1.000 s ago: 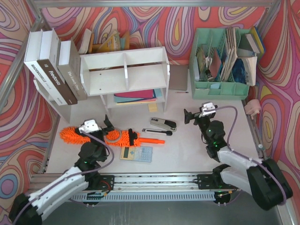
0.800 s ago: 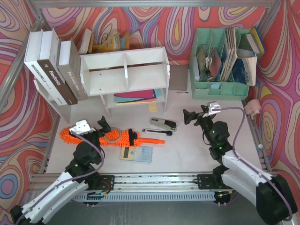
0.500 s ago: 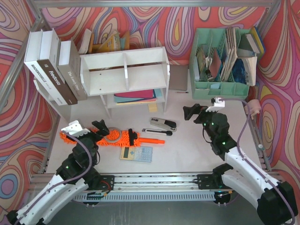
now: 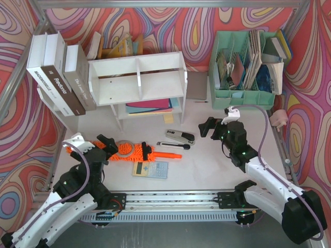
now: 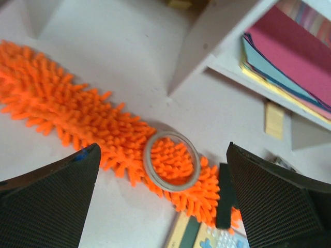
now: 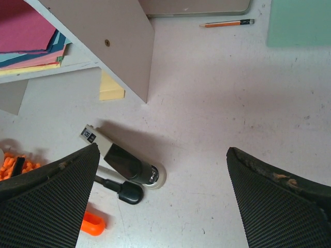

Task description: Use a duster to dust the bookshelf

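Orange duster (image 4: 132,151): lies flat on my counter (image 4: 201,160), in front of the bookshelf (image 4: 139,77), a grey ring (image 5: 147,161) resting on it.
My left hand (image 5: 163,150): spread wide above the duster, gripping nothing.
My right hand (image 6: 163,150): spread wide near the stapler (image 6: 121,157), empty.

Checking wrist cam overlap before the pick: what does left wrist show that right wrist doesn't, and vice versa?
Only left wrist: the duster head lying flat on the table, a ring resting on it, and a calculator corner.
Only right wrist: stapler, utility knife, pencil, organizer corner, and the duster's handle end.
Both: the bookshelf side panel, folders on its bottom tier, and a yellow pad. Right wrist catches only a fringe of the duster's fluff at its left edge.
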### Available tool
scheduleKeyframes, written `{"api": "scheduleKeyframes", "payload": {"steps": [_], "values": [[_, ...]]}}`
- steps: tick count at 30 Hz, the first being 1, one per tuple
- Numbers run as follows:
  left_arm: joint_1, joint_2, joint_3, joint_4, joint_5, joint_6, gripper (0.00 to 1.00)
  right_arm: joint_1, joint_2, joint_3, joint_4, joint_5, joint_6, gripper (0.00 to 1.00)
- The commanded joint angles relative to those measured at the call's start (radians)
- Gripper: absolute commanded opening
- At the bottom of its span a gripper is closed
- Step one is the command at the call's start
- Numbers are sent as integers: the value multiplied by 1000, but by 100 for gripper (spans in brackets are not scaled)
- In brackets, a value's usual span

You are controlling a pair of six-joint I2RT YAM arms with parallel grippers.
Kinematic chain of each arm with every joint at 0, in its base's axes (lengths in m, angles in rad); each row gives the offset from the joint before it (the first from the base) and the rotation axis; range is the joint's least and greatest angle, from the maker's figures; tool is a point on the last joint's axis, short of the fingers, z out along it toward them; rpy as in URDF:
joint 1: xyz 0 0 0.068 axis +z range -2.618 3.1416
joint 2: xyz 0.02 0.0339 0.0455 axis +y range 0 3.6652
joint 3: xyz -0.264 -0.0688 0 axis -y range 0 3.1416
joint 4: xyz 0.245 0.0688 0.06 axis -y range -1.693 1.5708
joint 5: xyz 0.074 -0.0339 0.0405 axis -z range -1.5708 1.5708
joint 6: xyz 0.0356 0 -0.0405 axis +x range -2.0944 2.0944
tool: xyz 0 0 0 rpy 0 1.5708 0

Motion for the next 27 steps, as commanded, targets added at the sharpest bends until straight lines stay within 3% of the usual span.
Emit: {"api": "scheduleKeyframes", "payload": {"steps": [1, 8, 12, 27], "values": [[-3, -12, -42, 96, 184, 52, 98, 5, 10, 7, 9, -1, -12, 99], [-3, 315, 98, -166, 199, -193, 98, 5, 30, 4, 19, 19, -5, 99], [-3, 467, 126, -181, 257, -251, 89, 4, 41, -3, 27, 18, 3, 99], [2, 458, -35, -60, 213, -394, 68, 5, 82, -7, 48, -13, 15, 99]]}}
